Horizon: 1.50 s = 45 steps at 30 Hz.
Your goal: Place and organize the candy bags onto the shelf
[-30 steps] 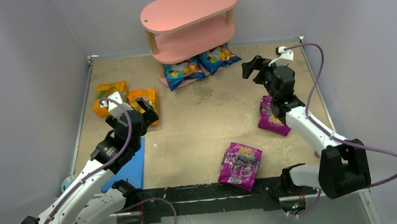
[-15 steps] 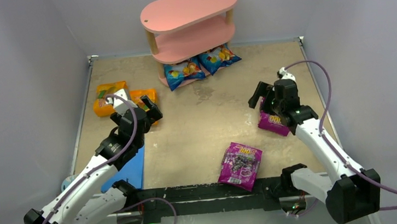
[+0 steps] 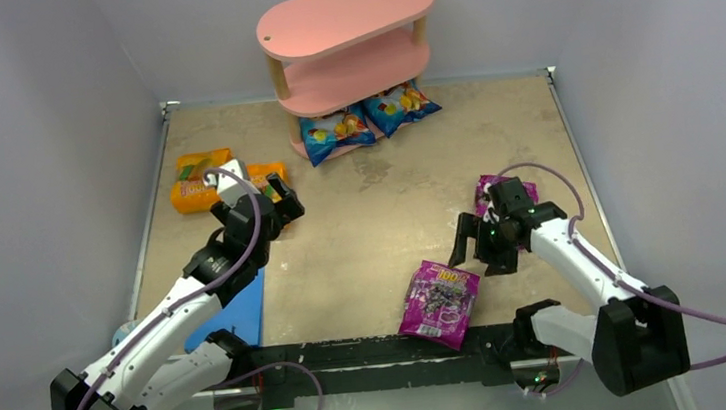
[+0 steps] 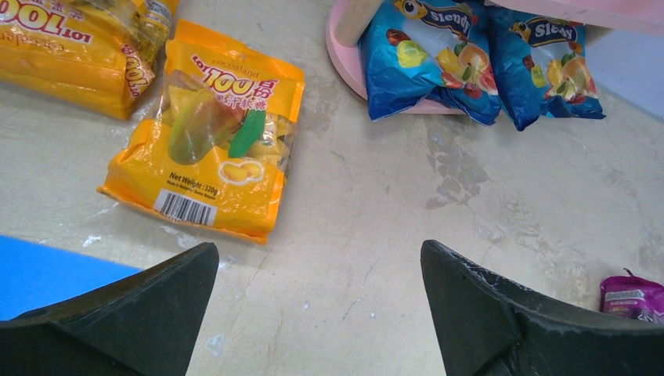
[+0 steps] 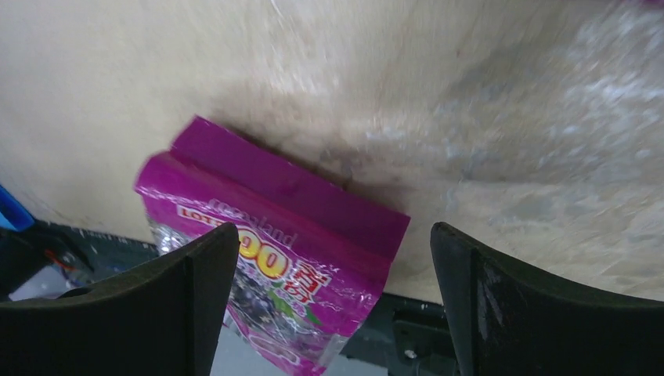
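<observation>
Down at five o'clock, the right gripper [image 3: 482, 254], jaws spread, has swung from about two o'clock to above the near magenta candy bag [image 3: 439, 303], likely its next pick; the left gripper [image 3: 283, 201] gapes toward an orange candy bag [image 4: 207, 149].

The stained beige tabletop [image 3: 380, 213] is carrying the pink shelf [image 3: 345, 11], which is standing at its far edge. The outer orange bag [image 3: 198, 181] and the inner orange bag [image 3: 261, 178] are lying side by side at far left. A blue mat [image 3: 239, 312] is lying near-left. The near magenta bag [image 3: 439, 303] is reaching over the front edge. The far magenta bag [image 3: 487, 186] is lying toward the right, partly hidden.
</observation>
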Tool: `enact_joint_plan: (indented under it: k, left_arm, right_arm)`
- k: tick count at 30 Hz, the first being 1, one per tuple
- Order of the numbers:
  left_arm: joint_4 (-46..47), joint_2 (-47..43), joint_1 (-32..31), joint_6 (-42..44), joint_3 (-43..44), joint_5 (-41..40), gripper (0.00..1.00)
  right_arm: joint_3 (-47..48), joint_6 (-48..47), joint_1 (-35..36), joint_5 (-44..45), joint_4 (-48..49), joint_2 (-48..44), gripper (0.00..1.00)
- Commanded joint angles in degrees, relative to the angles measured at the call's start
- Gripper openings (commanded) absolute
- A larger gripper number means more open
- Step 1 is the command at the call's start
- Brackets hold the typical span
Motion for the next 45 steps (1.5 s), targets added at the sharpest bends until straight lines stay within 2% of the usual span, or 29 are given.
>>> enact_joint_plan:
  k: [1, 5, 7, 9, 12, 19, 20, 24, 32, 34, 37, 41, 45]
  left_arm:
    - [3.17, 1.05, 0.22, 1.34, -0.61, 1.75, 0.99]
    - [4.02, 2.30, 0.20, 1.48, -0.93, 2.51, 0.99]
    - [4.62, 2.94, 0.18, 1.47, -1.09, 2.83, 0.99]
    - [5.21, 3.52, 0.21, 1.48, -1.17, 3.55, 0.99]
    - [5.91, 4.24, 0.20, 1.76, -0.99, 5.23, 0.99]
    - [7.90, 5.69, 0.19, 3.55, -1.41, 12.77, 0.99]
    - [7.94, 5.83, 0.20, 3.65, -1.37, 13.85, 0.99]
    - [10.60, 5.47, 0.17, 5.44, -2.59, 20.38, 0.99]
    - [22.90, 4.39, 0.23, 9.16, -7.21, 45.97, 0.98]
    - [27.30, 5.00, 0.09, 8.04, -8.82, 50.43, 0.98]
    - [32.96, 6.85, -0.36, 5.74, -10.20, 53.62, 0.98]
    - [36.20, 10.14, -1.15, 5.08, -9.58, 54.49, 0.98]
    - [37.01, 13.75, -1.32, 6.68, -6.44, 54.86, 0.97]
  right_arm:
    - [-2.79, -2.45, -0.03, -7.28, -5.11, 1.47, 0.92]
    - [-5.30, -3.09, 0.00, -11.37, -3.15, 2.76, 0.88]
    - [-6.84, -3.06, -0.01, -12.71, 0.01, 3.83, 0.81]
    - [-7.17, -2.76, 0.00, -13.14, 4.32, 5.03, 0.67]
    - [-5.91, -1.91, 0.03, -15.71, 11.19, 5.35, 0.37]
    - [-1.27, 0.38, 0.03, -15.67, 25.25, 1.03, 0.07]
    - [-1.45, 1.25, -0.01, -16.13, 29.00, 0.11, 0.00]
    - [-2.79, 4.51, -0.01, -18.32, 41.26, -3.78, 0.00]
    - [0.34, 5.27, -0.01, -18.26, 54.16, -5.94, 0.00]
    - [0.37, 9.19, -0.01, -17.82, 58.90, -5.57, 0.00]
    - [-0.13, 15.63, 0.00, -21.22, 67.61, -3.67, 0.00]
    - [1.02, 19.70, -0.01, -26.67, 73.67, -0.07, 0.00]
    - [2.85, 18.94, 0.23, -29.17, 72.87, 1.17, 0.00]
